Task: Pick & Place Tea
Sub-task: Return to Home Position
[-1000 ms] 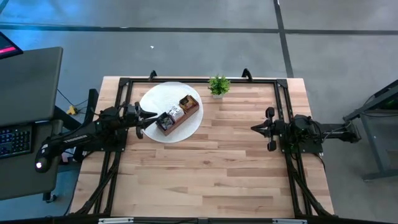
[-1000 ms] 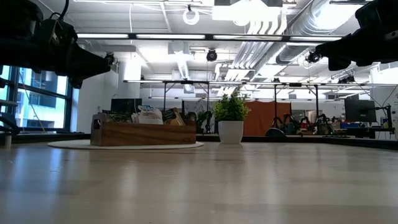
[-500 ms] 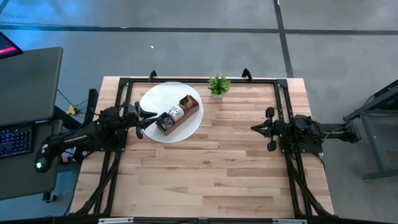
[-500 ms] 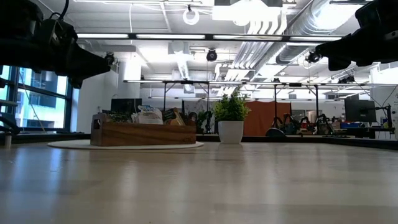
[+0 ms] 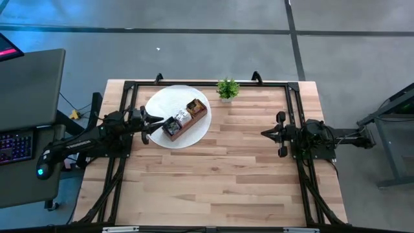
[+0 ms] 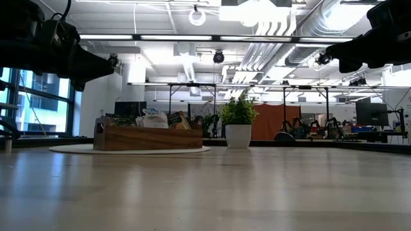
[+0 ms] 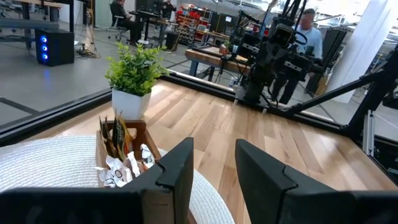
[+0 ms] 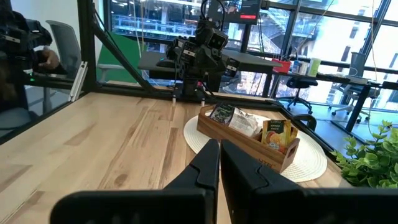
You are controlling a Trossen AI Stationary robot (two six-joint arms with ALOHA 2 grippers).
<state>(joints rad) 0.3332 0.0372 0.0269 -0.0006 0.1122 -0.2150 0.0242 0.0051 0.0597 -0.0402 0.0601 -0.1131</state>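
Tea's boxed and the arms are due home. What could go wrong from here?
1. The open left gripper hangs close to one end of the wooden box; a low or sideways swing might shove it across the white mat.
2. The tea sachets poke above the rim, so a knock could spill some.
The right gripper waits far off, little risk.

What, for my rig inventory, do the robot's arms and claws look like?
The left arm and right arm are dark, near-black jointed links. The left claw and right claw each have two flat, angular matte-black fingers. A teal light glows near the left arm's base.
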